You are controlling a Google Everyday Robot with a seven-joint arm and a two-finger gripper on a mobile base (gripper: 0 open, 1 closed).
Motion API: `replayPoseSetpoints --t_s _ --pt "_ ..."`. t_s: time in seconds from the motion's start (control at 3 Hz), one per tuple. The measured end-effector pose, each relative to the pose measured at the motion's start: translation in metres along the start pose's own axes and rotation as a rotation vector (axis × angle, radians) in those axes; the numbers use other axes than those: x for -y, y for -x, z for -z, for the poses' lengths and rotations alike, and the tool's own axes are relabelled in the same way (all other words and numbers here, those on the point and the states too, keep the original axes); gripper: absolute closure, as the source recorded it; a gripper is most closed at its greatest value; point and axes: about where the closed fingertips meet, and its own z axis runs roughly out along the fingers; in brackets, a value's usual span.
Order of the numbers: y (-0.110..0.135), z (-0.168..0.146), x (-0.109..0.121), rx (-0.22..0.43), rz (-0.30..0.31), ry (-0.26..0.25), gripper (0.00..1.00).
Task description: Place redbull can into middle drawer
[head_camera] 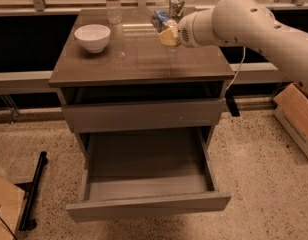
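Looking for the gripper [167, 30], where is it?

Over the back right part of the cabinet top [139, 59], at the end of the white arm [244, 21] that reaches in from the right.

And what has it got?

Its yellowish fingers [169, 36] are closed on the redbull can [159, 19]. The can is tilted, top toward the back left, and looks clear of the surface.

What is around it?

A green-and-white can [176, 6] stands just behind the gripper, a clear bottle [112, 4] stands at the back left, and a white bowl [92, 37] sits in front of the bottle, well apart from the gripper.

Is the middle drawer [149, 185] open?

Pulled far out — its flat grey floor shows from wall to wall, below the shut upper drawer [144, 115].

So the can is nowhere near it?

High above it, at tabletop level.

Anything on the floor?

A cardboard box [296, 115] at the right edge.
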Motion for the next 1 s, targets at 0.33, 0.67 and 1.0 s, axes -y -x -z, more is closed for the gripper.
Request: replayPoseSetpoints --t_s 0.33,0.67,1.0 --pt "0.000 0.027 -0.053 -0.060 0.025 0.064 1.00" --pt "-0.017 0.065 -0.112 -0.094 0.026 0.137 1.00" --pt "-0.054 0.099 -0.171 -0.107 0.014 0.226 1.00"
